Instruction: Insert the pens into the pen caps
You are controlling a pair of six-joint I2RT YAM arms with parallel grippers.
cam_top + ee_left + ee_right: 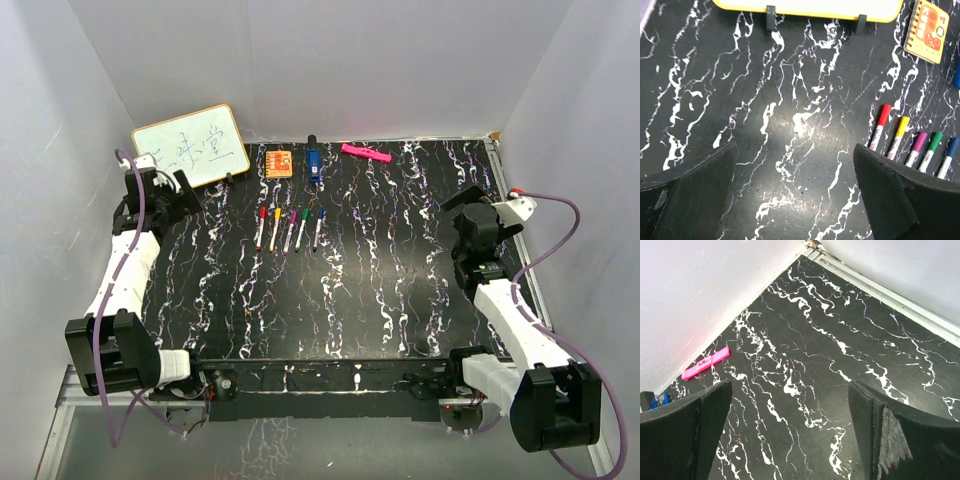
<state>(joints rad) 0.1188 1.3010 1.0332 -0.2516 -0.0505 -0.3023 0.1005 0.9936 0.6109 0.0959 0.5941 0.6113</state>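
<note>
All five pens lie in a row at about 10 o'clock from the middle of the table, each apparently wearing one of the pen caps, so nothing seems left to do. The left gripper and right gripper both stand wide apart, empty

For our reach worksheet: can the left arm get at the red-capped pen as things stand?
Probably yes: the left gripper hangs open close to the red-capped pen, with only bare tabletop between.
</note>
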